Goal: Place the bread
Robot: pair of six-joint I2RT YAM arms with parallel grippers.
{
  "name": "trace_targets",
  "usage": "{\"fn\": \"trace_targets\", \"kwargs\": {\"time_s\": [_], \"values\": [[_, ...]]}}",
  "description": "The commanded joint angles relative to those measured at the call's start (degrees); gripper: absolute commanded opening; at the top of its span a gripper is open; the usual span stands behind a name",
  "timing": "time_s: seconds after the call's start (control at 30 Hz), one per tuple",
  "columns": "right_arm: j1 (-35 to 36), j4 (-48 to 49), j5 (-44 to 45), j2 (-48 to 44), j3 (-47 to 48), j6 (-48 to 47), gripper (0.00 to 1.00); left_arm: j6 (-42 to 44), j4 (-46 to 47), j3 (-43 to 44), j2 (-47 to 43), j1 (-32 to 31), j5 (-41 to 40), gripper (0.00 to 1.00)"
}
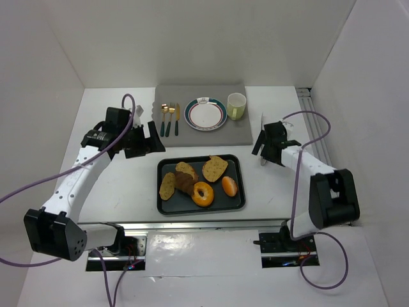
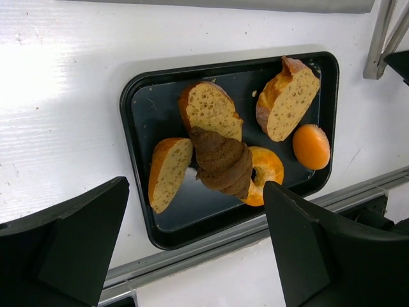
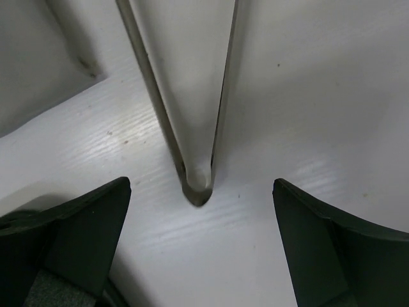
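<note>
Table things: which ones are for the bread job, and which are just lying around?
For the job: bread pieces, tray, probably the plate.
Just lying about: cup, cutlery, grey mat.

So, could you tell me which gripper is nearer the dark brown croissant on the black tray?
Left. The left gripper hovers just beyond the black tray, near the dark brown croissant; the right gripper is farther off the tray's right side.
</note>
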Motion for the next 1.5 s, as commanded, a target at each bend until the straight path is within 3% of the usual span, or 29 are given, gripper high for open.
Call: {"fn": "trace_targets", "kwargs": {"time_s": [0.0,0.37,0.5,0.6,0.7,0.8,1.13,1.3,1.47], "values": [[-1.85,7.17,-1.13,4.89,3.86,-2.23,0.99,1.4,1.04,2.19,0.89,-0.27,-0.07,1.0],[-5.19,16.93,-0.35,21.76,11.59,-6.88,0.94,1.4,2.1,0.52,2.65,-0.79,-0.07,1.0],[-5.19,16.93,1.07,27.56,16.78,-7.5,0.78,1.4,2.1,0.52,3.17,-0.79,-0.07,1.0],[-5.8,16.23,1.07,29.77,18.9,-6.19,0.59,1.4,2.1,1.05,3.18,-0.27,-0.59,1.0],[-5.8,14.48,1.07,27.51,20.12,-5.48,0.38,1.92,2.1,1.05,3.18,-0.27,-0.6,1.0],[-5.19,10.26,1.07,23.21,20.13,-4.95,0.31,1.93,2.1,1.05,3.18,0.26,-0.6,1.0],[-2.2,-10.38,-9.36,-12.36,7.41,-5.73,0.31,2.45,2.1,1.58,2.65,0.79,0.71,1.0],[0.25,-24.77,-20.01,-20.83,4.75,-5.74,0.39,2.45,2.62,1.58,2.65,0.79,2.92,1.0],[3.68,-34.12,-21.08,-25.32,6.15,-2.49,0.5,2.45,3.67,0.96,2.12,0.79,4.24,1.0]]}}
